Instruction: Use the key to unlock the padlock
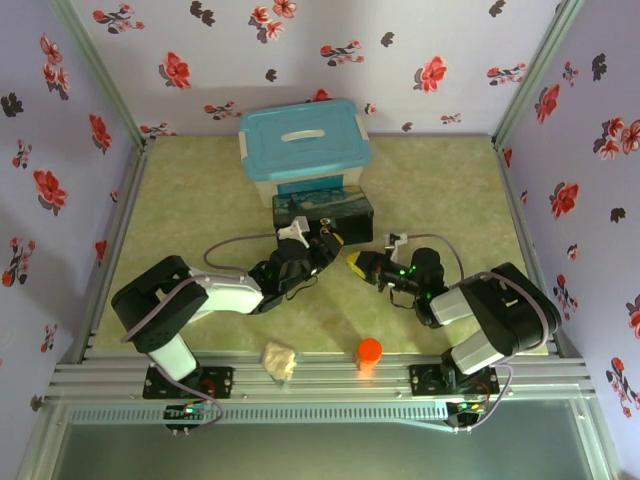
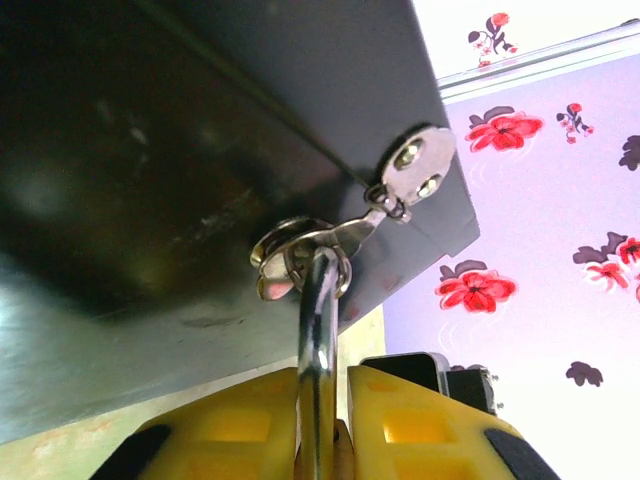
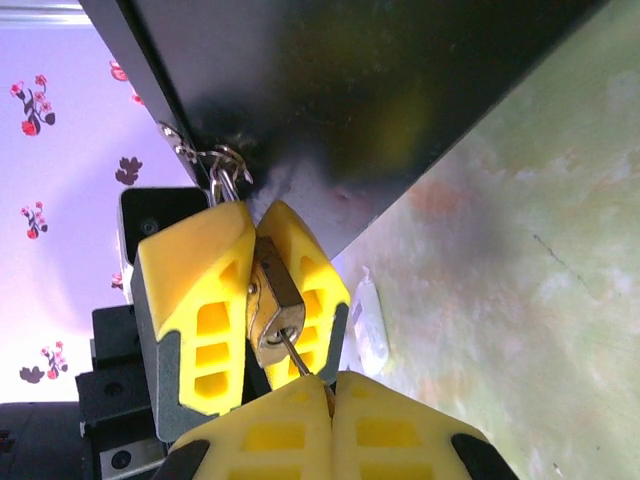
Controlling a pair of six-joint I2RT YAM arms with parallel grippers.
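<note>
The small brass padlock (image 3: pixel 272 305) hangs by its silver shackle (image 2: pixel 318 340) from the latch ring of a dark tin box (image 2: pixel 200 150). My left gripper (image 2: pixel 322 385) is shut on the padlock. In the right wrist view its yellow fingers (image 3: pixel 195 300) clamp the brass body from both sides. My right gripper (image 3: pixel 330 385) is shut on the key (image 3: pixel 298 358), and the thin blade reaches into the keyhole on the padlock's bottom face. From above, the left gripper (image 1: pixel 330 243) and the right gripper (image 1: pixel 353 263) meet tip to tip in front of the tin box (image 1: pixel 322 210).
A clear bin with a blue lid (image 1: pixel 305 145) stands behind the tin box. An orange cylinder (image 1: pixel 369 352) and a crumpled cream object (image 1: pixel 279 360) lie near the front edge. A small white packet (image 3: pixel 368 325) lies on the green mat beside the grippers.
</note>
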